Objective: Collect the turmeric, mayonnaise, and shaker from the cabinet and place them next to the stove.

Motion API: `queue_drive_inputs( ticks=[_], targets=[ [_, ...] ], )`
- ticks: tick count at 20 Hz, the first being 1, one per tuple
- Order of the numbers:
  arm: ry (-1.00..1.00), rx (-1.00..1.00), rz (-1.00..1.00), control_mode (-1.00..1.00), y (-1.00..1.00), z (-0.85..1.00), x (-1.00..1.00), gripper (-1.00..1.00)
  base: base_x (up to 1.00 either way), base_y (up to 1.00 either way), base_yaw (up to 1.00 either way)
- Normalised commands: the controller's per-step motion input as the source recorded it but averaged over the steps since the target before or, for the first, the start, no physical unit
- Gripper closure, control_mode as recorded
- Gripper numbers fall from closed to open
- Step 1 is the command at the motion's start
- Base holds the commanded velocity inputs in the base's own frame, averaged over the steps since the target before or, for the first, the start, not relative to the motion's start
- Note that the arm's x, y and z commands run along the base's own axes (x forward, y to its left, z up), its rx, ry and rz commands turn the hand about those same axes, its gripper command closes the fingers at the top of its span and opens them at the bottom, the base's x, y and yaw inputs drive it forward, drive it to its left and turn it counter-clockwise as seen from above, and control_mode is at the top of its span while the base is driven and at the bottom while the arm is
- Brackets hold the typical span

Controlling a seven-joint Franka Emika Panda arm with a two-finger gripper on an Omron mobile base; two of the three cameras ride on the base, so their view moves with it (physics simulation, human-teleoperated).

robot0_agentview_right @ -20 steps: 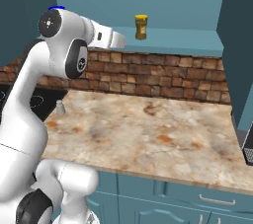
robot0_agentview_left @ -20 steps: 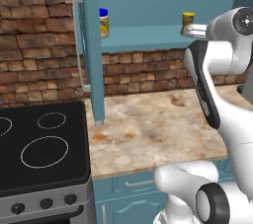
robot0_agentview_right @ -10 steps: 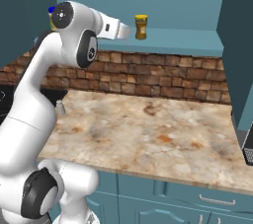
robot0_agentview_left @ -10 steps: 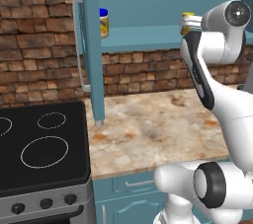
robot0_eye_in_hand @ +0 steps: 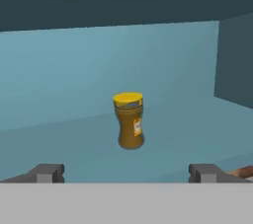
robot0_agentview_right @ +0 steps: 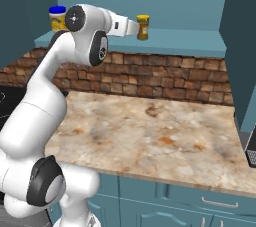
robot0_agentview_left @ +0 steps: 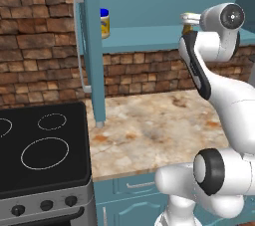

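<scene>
The turmeric (robot0_eye_in_hand: 130, 121), a slim yellow-orange jar with a yellow cap, stands upright on the cabinet shelf (robot0_agentview_right: 190, 46). My gripper (robot0_eye_in_hand: 126, 173) is open and level with the jar, a short way in front of it, with nothing between its fingertips (robot0_eye_in_hand: 47, 172). From the right base view the gripper (robot0_agentview_right: 135, 28) sits just left of the turmeric (robot0_agentview_right: 143, 27). The mayonnaise (robot0_agentview_left: 104, 22), with its blue lid, stands further left on the same shelf, also seen as the mayonnaise (robot0_agentview_right: 57, 18) behind my arm. A tiny greyish shaker (robot0_agentview_left: 99, 123) stands on the counter at the foot of the cabinet door (robot0_agentview_left: 92, 46), beside the stove (robot0_agentview_left: 45, 150).
A marbled counter (robot0_agentview_right: 150, 131) runs below the shelf against a brick wall (robot0_agentview_left: 40, 46). The cabinet's right wall (robot0_agentview_right: 242, 46) closes the shelf on that side. A dark appliance edge (robot0_agentview_right: 251, 148) shows at the far right.
My arm has risen and swung in toward the shelf, bringing the open gripper up close to the turmeric. The jars have not moved.
</scene>
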Motion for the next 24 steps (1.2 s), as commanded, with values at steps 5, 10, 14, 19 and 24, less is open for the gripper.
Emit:
queue_drive_inputs(
  ticks=[5, 10, 14, 19, 24],
  targets=[
    [0.0, -0.07, 0.01, -1.0, -0.02, 0.0, 0.5, -1.0, 0.0, 0.0, 0.0],
    [-0.01, 0.0, 0.01, -1.0, -0.11, 0.0, 0.39, -1.0, 0.0, 0.0, 0.0],
    [0.0, 0.0, 0.0, -1.0, -0.4, 0.0, 0.17, -1.0, 0.0, 0.0, 0.0],
    [0.0, 0.0, 0.03, -1.0, -0.12, 0.0, 0.3, -1.0, 0.0, 0.0, 0.0],
    [0.0, 0.0, 0.05, -1.0, 0.0, 0.0, 0.36, -1.0, 0.0, 0.0, 0.0]
  ],
)
